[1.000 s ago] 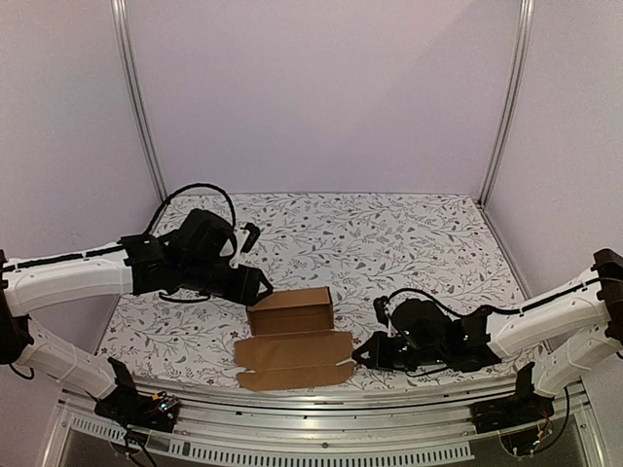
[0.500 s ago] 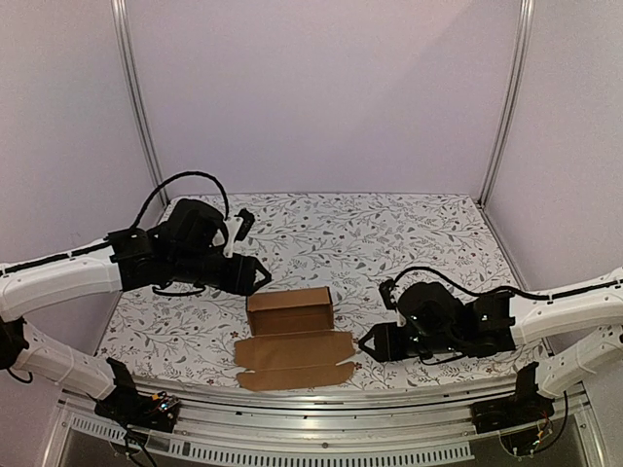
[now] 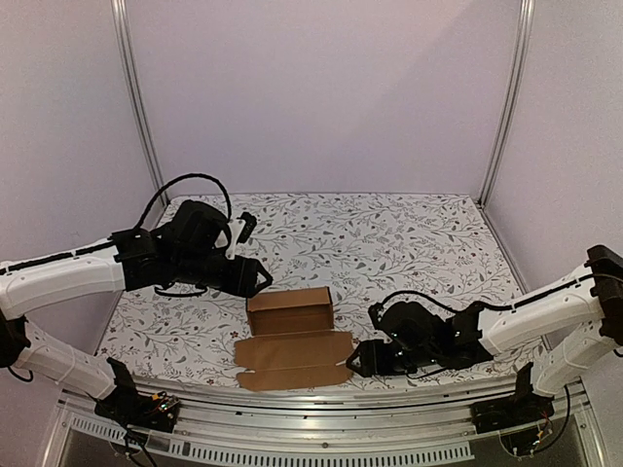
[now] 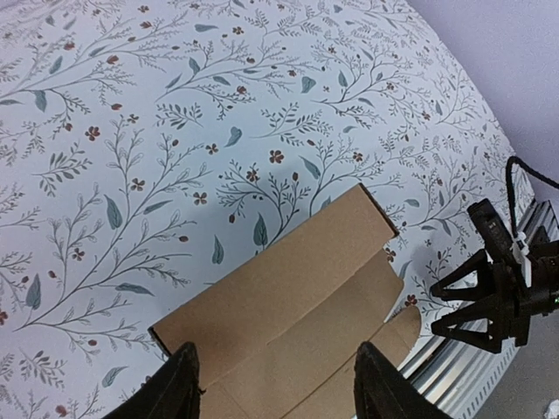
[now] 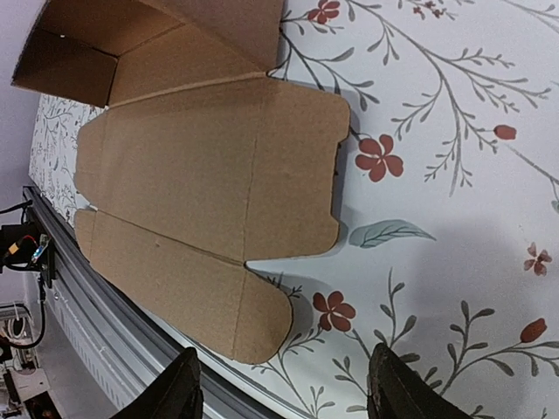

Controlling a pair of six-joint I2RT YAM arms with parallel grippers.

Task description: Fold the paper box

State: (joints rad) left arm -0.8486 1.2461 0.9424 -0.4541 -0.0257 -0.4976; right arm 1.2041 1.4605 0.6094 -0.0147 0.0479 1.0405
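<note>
Top, left-wrist and right-wrist views of the work surface. The table (image 3: 409,243) is covered with a white cloth printed with grey-green sprigs and small red flowers; a ribbed aluminium rail (image 3: 321,401) runs along its near edge, and slim metal posts (image 3: 136,97) frame pale lilac walls. A black cable (image 3: 183,187) loops above the left arm's wrist.

The paper box (image 3: 292,336) lies near the front edge, between the two arms. It is plain brown thin cardboard, matte and creased along straight fold lines. Its far part stands up as a narrow rectangular shell, hollow on the near side. Two flat panels with rounded end flaps lie on the cloth toward the rail.

The left gripper (image 3: 261,277) hangs above the cloth, left of and behind the raised shell, apart from it, its black fingers (image 4: 182,386) spread with nothing between them. The right gripper (image 3: 355,362) sits low just beside the right ends of the flat panels, its fingers (image 5: 395,388) likewise spread and holding nothing.
</note>
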